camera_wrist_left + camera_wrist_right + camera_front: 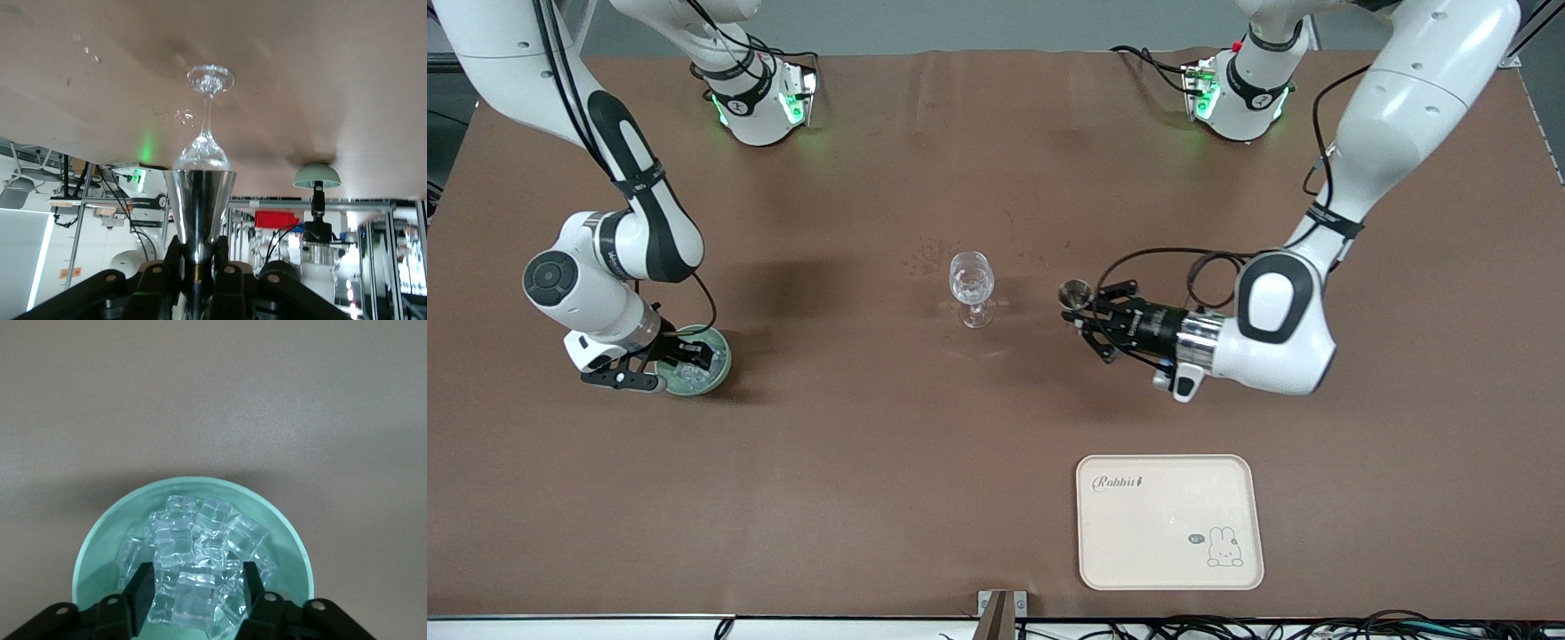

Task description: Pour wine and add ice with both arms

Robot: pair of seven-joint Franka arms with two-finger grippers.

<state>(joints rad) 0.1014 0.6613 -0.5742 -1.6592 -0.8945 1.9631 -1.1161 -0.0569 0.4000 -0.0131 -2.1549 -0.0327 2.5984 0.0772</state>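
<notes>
A clear wine glass [971, 286] stands upright mid-table; it also shows in the left wrist view [203, 143]. My left gripper [1086, 318] is shut on the narrow waist of a silver cone-shaped measuring cup [1075, 292], beside the glass toward the left arm's end. In the left wrist view the gripper [200, 265] holds the cup [200, 203] in line with the glass. My right gripper [690, 356] is down in a green bowl [716, 366]. In the right wrist view the open gripper [195, 588] straddles a cube of the heaped ice [200, 543] inside the bowl [100, 547].
A cream tray [1169, 524] with a rabbit picture lies near the front camera, toward the left arm's end. Small wet spots [927, 253] mark the brown table just farther from the front camera than the glass. The arm bases [760, 98] [1240, 93] stand along the table's edge farthest from the front camera.
</notes>
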